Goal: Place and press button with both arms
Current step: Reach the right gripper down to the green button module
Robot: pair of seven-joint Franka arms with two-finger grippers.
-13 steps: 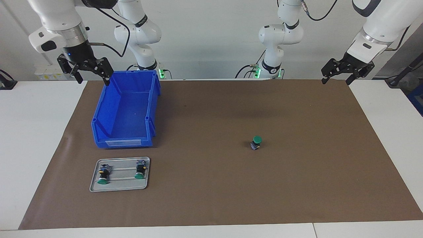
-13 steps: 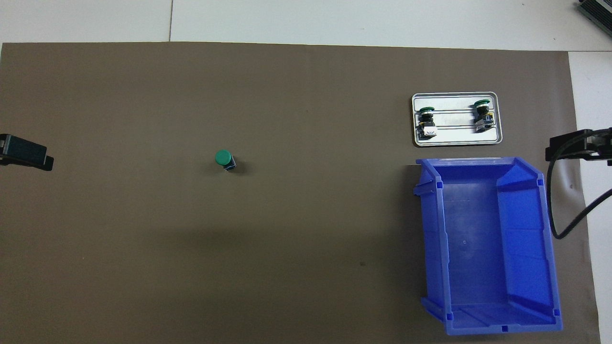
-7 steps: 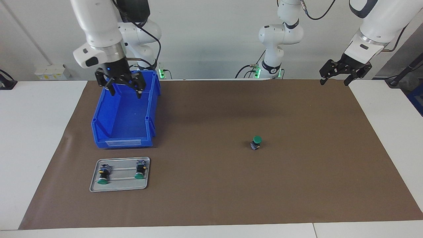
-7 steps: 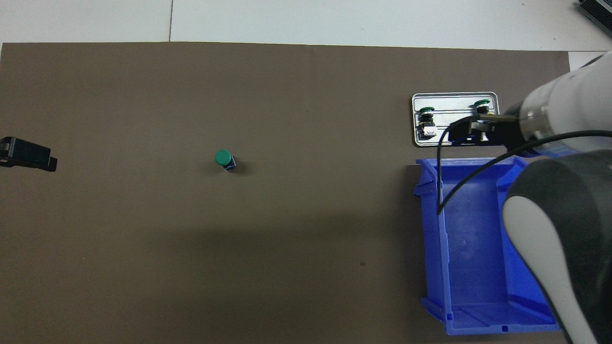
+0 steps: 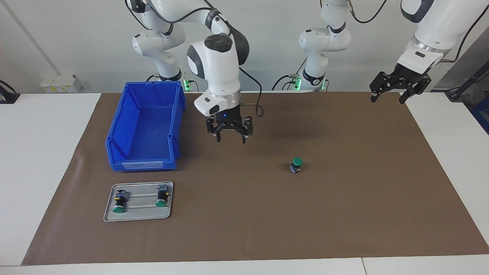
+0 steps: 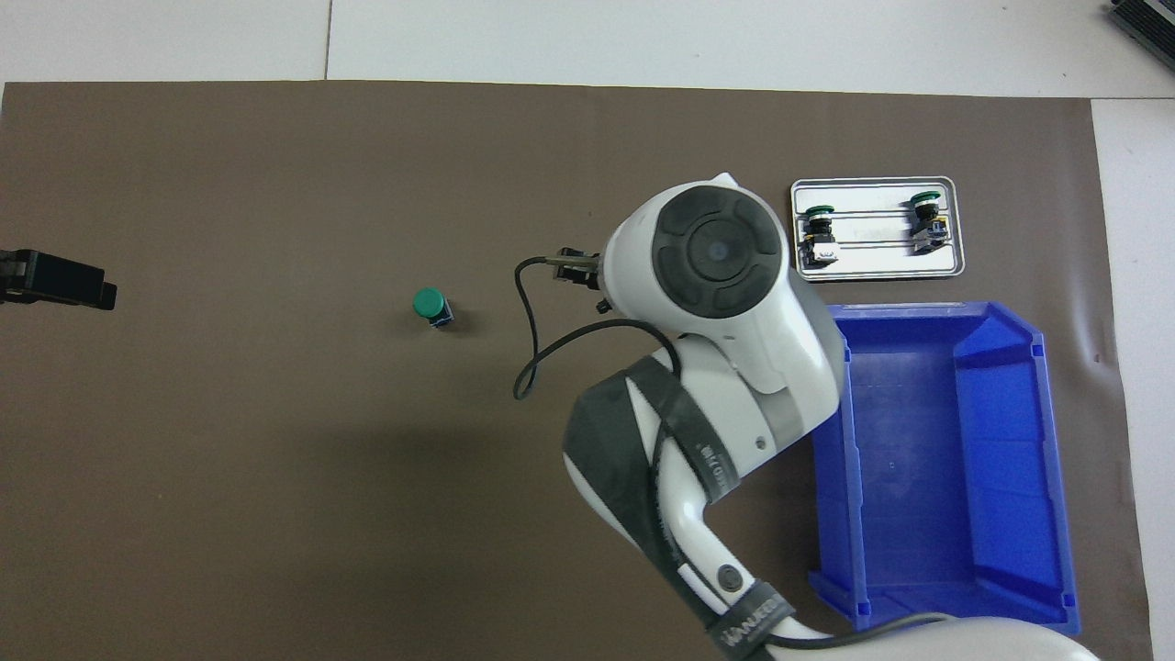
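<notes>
A green-capped button (image 5: 296,164) stands upright and alone on the brown mat, toward the left arm's end; it also shows in the overhead view (image 6: 430,306). My right gripper (image 5: 230,134) hangs open and empty over the mat between the blue bin and this button. In the overhead view the right arm's own wrist hides it. My left gripper (image 5: 390,91) is open and empty, raised over the mat's edge at the left arm's end of the table, and shows at the overhead view's edge (image 6: 57,280).
A blue bin (image 5: 142,165) stands at the right arm's end, also in the overhead view (image 6: 1056,459). Farther from the robots, a metal tray (image 5: 139,214) (image 6: 872,262) holds two more buttons lying down (image 5: 119,202) (image 5: 162,196).
My right arm has swung from beside the bin, over the bin, to above the mat's middle, toward the lone button, and lower. The left gripper has barely shifted.
</notes>
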